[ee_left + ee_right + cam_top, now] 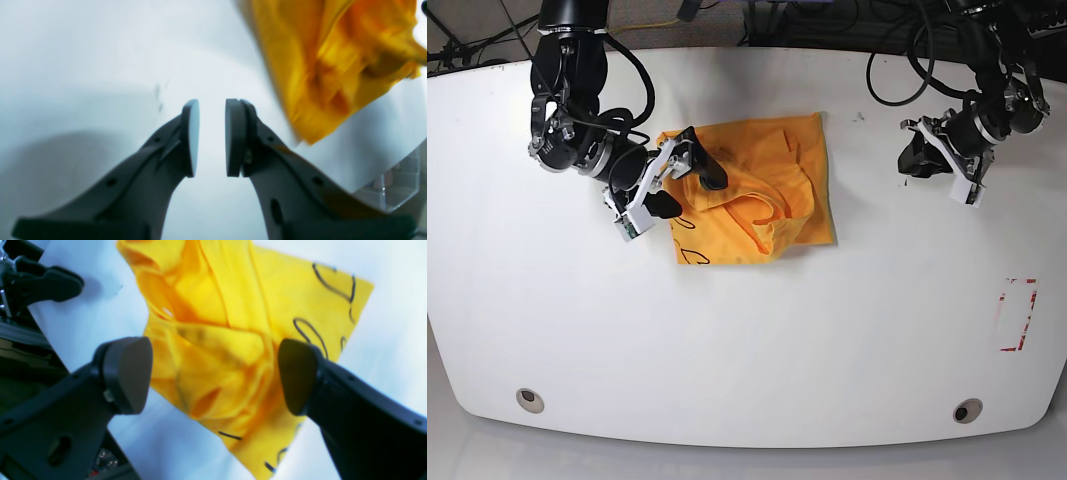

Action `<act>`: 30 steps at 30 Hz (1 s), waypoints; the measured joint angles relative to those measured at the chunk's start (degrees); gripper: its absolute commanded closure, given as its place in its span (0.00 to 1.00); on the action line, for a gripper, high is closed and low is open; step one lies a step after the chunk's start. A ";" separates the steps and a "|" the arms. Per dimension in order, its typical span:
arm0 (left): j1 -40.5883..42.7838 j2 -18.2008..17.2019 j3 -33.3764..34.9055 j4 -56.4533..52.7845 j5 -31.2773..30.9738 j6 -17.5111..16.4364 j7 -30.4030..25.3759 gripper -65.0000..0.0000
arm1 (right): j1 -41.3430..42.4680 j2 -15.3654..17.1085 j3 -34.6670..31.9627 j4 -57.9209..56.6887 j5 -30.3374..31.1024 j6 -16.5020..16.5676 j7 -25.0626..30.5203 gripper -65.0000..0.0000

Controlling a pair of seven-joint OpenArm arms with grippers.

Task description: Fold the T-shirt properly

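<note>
The orange-yellow T-shirt [762, 185] lies crumpled in a rough square at the table's upper middle, with thin black line marks near its left edge. It also shows in the right wrist view [227, 306] and, blurred, at the top right of the left wrist view [333, 60]. My right gripper [685, 190] is wide open over the shirt's left edge, its jaws on either side of bunched folds [213, 373], holding nothing. My left gripper [914, 160] is off to the shirt's right over bare table. Its pads stand a narrow gap apart and hold nothing [212, 133].
The white table [747, 330] has a red-outlined rectangle [1017, 315] near its right edge and round fittings at its front corners [527, 400]. Black cables hang along the back edge. A clear plastic piece [397, 183] shows past the table edge.
</note>
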 measured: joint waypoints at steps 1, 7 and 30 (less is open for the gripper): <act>0.02 -0.04 -0.02 0.00 0.04 0.02 0.02 0.82 | 0.20 0.00 0.00 -1.22 -0.31 -0.11 -0.04 0.13; 1.09 -0.09 -0.07 0.13 -0.28 -1.75 -0.26 0.82 | -0.13 -1.03 -3.89 -4.92 -0.35 -0.26 0.66 0.13; -0.31 -2.29 0.33 4.81 -0.20 -5.03 -0.09 0.82 | -0.04 -2.47 -13.27 3.93 0.44 -0.20 1.09 0.13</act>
